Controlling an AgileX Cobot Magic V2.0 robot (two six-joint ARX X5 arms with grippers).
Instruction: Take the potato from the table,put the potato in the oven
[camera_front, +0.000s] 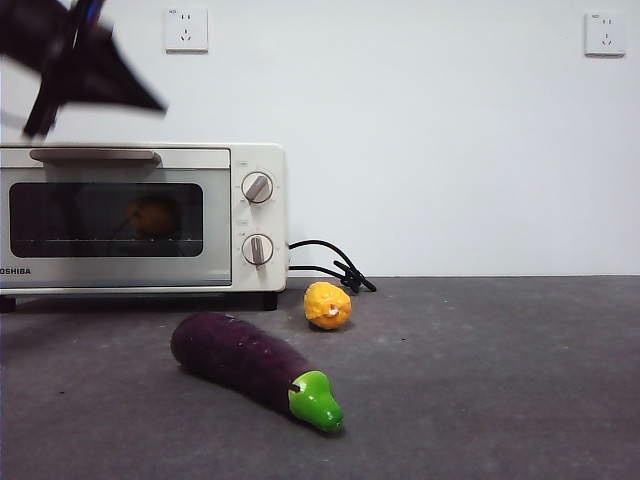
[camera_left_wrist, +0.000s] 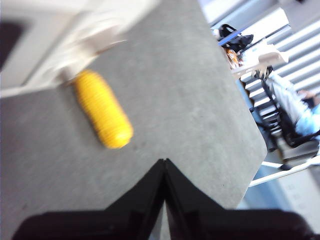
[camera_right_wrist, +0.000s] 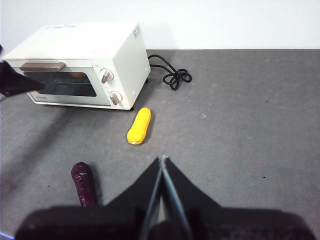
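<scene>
Matt grey table (camera_front: 500, 380), glossy oven (camera_front: 262, 215)

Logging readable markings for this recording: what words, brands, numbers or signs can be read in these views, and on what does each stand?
"OSHIBA": on the oven door's lower left corner in the front view; the brand's first letter is cut off by the picture's edge.
Small marks beside the oven's two knobs: too small to read.
Tiny print at the upper corner of each wall socket: too small to read.
A pale label on the oven's top in the right wrist view: blurred, unreadable.

Even bright light, left wrist view blurred
</scene>
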